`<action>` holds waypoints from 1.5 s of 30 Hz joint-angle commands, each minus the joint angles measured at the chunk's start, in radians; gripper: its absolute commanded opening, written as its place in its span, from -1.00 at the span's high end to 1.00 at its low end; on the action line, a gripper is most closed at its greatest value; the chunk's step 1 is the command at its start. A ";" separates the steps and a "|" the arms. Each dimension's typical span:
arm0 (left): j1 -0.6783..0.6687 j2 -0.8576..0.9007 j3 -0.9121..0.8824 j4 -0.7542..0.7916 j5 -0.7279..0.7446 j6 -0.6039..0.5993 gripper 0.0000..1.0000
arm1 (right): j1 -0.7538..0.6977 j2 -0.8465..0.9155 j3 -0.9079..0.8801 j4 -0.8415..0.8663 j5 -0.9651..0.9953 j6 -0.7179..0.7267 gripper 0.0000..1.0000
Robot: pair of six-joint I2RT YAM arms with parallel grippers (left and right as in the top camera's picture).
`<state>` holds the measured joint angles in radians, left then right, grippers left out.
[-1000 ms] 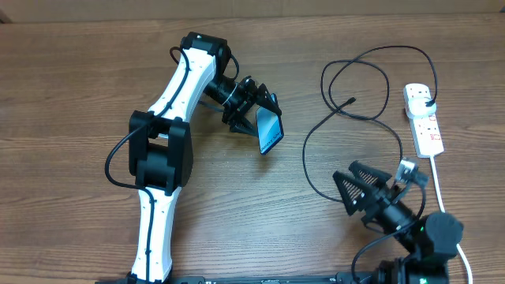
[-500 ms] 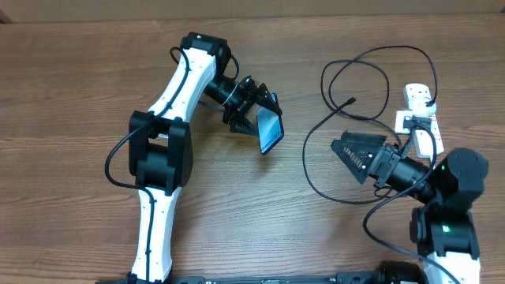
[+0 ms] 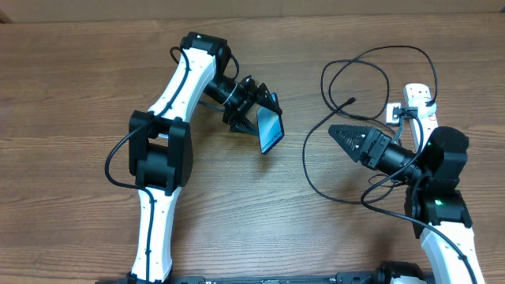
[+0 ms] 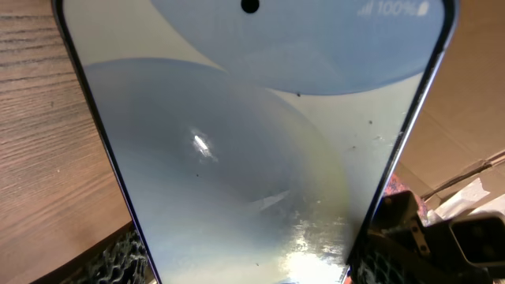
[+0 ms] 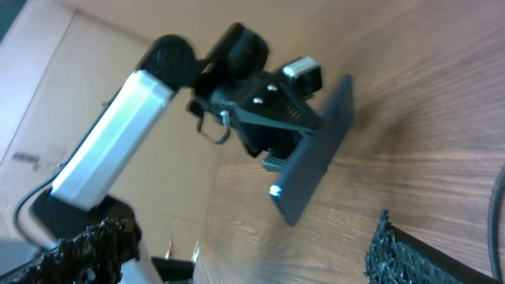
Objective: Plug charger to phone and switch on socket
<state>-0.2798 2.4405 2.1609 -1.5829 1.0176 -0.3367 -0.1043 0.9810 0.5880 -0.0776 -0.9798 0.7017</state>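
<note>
I'm counting 1 phone (image 3: 269, 130), 1 charger (image 3: 350, 101), 1 socket (image 3: 413, 93) and 2 grippers, the left gripper (image 3: 264, 113) and the right gripper (image 3: 335, 132), on 1 table (image 3: 71, 87).

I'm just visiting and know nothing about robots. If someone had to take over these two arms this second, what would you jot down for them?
The left gripper is shut on the phone, held tilted over the table, screen lit.
The right gripper is open and empty, just below the connector tip.
The charger cable lies in loose loops; its other end runs to the socket, partly hidden by the right arm.
Done: phone picked up.
Left: grasp the tip, plug it into the phone, switch on the socket. The switch state cannot be told.
</note>
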 commanded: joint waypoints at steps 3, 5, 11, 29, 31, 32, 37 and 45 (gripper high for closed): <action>-0.002 0.000 0.027 -0.002 0.054 0.015 -0.41 | 0.130 -0.022 0.107 -0.187 0.293 -0.015 -0.99; -0.002 0.000 0.027 -0.002 0.053 0.015 -0.41 | 0.231 -0.023 0.138 -0.254 0.434 -0.014 -0.99; -0.002 0.000 0.027 -0.001 0.054 0.015 -0.40 | 0.611 -0.019 0.175 -0.312 1.025 0.019 -0.99; -0.002 0.000 0.027 -0.002 0.056 0.003 -0.41 | 0.784 0.327 0.175 -0.070 1.226 0.035 -1.00; -0.002 0.000 0.027 -0.001 0.056 -0.012 -0.41 | 0.784 0.342 0.175 -0.050 1.178 0.035 -0.99; -0.002 0.000 0.027 -0.001 0.056 -0.019 -0.41 | 0.784 0.347 0.175 -0.045 1.172 0.035 -0.99; -0.002 0.000 0.027 -0.002 0.060 -0.062 -0.41 | 0.784 0.357 0.175 -0.002 1.167 0.035 -1.00; -0.002 0.000 0.027 -0.002 0.139 -0.067 -0.41 | 0.784 0.360 0.174 0.026 1.136 0.035 -0.98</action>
<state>-0.2798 2.4405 2.1609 -1.5822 1.0775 -0.3904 0.6750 1.3365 0.7403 -0.0658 0.1669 0.7334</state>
